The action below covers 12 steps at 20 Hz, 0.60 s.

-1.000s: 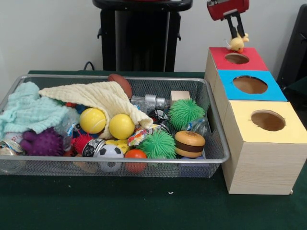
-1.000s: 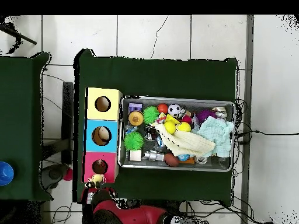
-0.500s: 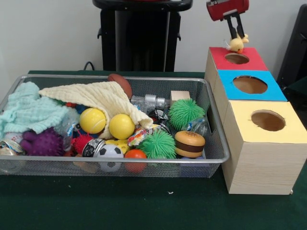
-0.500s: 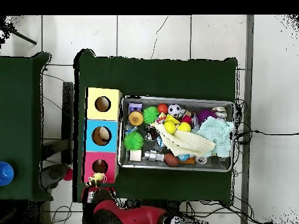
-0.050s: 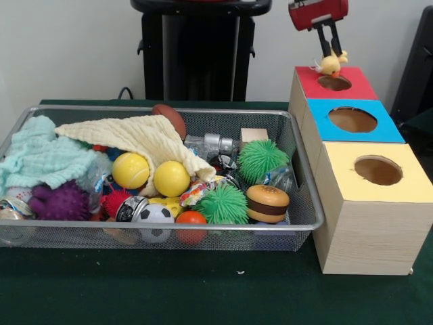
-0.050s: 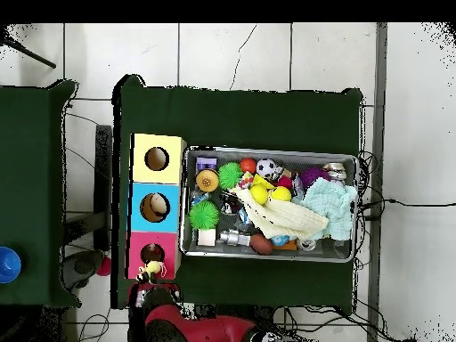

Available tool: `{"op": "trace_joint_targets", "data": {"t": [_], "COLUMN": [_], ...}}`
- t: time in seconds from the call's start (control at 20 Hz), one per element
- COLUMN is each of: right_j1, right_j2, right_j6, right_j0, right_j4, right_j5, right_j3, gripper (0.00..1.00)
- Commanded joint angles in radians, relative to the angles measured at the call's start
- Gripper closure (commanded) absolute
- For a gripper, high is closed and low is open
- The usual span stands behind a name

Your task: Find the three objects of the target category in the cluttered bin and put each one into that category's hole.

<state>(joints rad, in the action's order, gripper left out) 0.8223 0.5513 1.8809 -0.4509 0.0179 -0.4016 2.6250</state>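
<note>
The black jaws are clamped on a small yellow toy [image 5: 331, 63], which looks like a duck, though it is too small to be sure. The gripper [image 5: 329, 53] hangs from a red wrist at the top right of the front view, and the toy sits just above the far rim of the red hole [image 5: 334, 82], slightly to its left. In the overhead view the toy [image 6: 153, 266] shows just below that hole, at the edge of the box. The red hole is the farthest of three in a row of wooden boxes [image 5: 365, 230]; the blue hole [image 5: 352, 120] is in the middle and the yellow hole [image 5: 378, 170] is nearest the camera. From above, a pale object is visible inside the blue hole. Just beside the boxes, to their left in the front view, stands a wire mesh bin [image 5: 284, 230] on a dark green table [image 5: 203, 291]. The bin is crowded: a cream cloth [image 5: 139, 135] drapes across its middle, a pale teal cloth [image 5: 37, 157] fills the left end, and two yellow balls [image 5: 130, 170] lie side by side under the cream cloth's edge. Two green spiky balls [image 5: 261, 160], a toy burger [image 5: 267, 203], a soccer ball [image 5: 154, 220], an orange ball [image 5: 191, 223], a purple spiky ball [image 5: 61, 202], a brown football [image 5: 172, 118] and a small wooden block [image 5: 254, 135] are also visible.
</note>
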Motion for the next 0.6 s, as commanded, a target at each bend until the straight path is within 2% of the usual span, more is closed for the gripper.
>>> {"op": "trace_joint_targets", "data": {"t": [0.05,0.4,0.6], "right_j1": [-0.003,0.001,-0.006], "right_j2": [-0.022,-0.016,0.017], "right_j6": [0.187,0.193,0.222], "right_j0": [-0.007,-0.011,-0.03], "right_j4": [0.012,0.014,0.012], "right_j5": [-0.074,-0.073,-0.068], "right_j3": [-0.172,-0.177,-0.173], "gripper": [1.0,1.0,1.0]}}
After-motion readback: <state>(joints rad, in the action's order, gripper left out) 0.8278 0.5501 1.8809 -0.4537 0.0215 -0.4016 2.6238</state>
